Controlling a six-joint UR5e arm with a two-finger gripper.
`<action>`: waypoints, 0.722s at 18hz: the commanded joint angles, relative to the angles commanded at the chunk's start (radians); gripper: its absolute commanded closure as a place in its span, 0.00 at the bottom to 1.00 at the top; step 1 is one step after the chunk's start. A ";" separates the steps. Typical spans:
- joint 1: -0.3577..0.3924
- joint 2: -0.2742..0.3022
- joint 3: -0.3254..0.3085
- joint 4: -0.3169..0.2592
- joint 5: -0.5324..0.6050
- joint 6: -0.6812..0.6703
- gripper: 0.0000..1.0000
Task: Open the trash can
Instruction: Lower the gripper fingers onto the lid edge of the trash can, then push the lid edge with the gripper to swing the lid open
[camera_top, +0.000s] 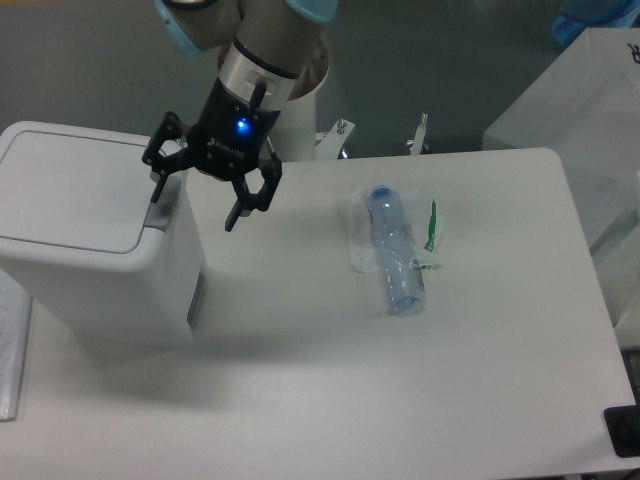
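Note:
The trash can (90, 235) is a large white boxy bin standing at the left of the table, with its flat lid (75, 185) down. Its grey push tab (160, 212) sits at the lid's right edge. My gripper (193, 206) hangs just right of the bin's top right corner, with its jaws spread open and empty. The left finger (160, 178) is right above the grey tab; I cannot tell whether it touches. The right finger (243, 205) hangs over the table.
A clear plastic bottle (395, 260) with a blue cap lies on the table's middle, on a clear wrapper (365, 240) with a green label. A white box (575, 110) stands at the far right. The white table (400, 400) ends at the front and right.

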 joint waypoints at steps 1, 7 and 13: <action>0.000 0.000 0.000 0.002 0.000 0.002 0.00; 0.000 -0.003 -0.003 0.009 0.005 0.005 0.00; 0.000 -0.009 -0.005 0.011 0.012 0.005 0.00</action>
